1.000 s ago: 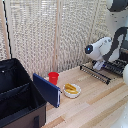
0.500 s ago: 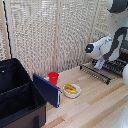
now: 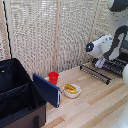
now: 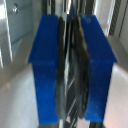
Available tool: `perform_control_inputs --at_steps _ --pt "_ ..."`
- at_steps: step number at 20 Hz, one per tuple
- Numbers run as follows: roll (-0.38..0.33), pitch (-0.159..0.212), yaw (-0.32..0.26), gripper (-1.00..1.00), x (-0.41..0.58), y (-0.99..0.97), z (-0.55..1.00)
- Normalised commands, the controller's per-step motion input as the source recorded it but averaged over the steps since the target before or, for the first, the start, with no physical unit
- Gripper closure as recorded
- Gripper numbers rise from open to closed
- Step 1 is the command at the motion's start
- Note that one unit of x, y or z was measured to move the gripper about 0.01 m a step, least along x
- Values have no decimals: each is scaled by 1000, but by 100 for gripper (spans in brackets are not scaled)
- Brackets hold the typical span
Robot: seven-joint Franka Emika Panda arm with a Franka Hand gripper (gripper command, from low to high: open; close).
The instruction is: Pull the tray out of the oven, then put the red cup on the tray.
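Exterior view: red cup (image 3: 53, 77) on wooden table (image 3: 95, 107), touching nothing, just beside white bowl (image 3: 72, 90) with yellow food, near open black case (image 3: 20, 97). Oven door (image 3: 96, 73) down at exterior view's right, arm over it; gripper hidden, oven itself barely shows.

Wrist view: blue pads (image 4: 48, 65) nearly together, gripper (image 4: 73, 65) clamped on tray (image 4: 74, 100) edge, blurry tho.

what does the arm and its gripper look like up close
The arm is glossy white with rounded, bulbous links and black bands at the joints, plus a dark round cap with a bluish glint on the link facing the camera. In the wrist view, the gripper has two bright blue, blocky rectangular fingers lined with dark, worn-looking pads on their inner faces. No markings can be made out.
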Motion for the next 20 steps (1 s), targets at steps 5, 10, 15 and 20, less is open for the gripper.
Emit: perform_control_inputs --at_steps 5,10,15,20 --pt "-10 56 -30 100 57 942 -64" --pt "123 76 -3 100 20 805 202" --pt "161 72 -4 100 57 546 173" --pt "25 37 6 -100 205 39 -50"
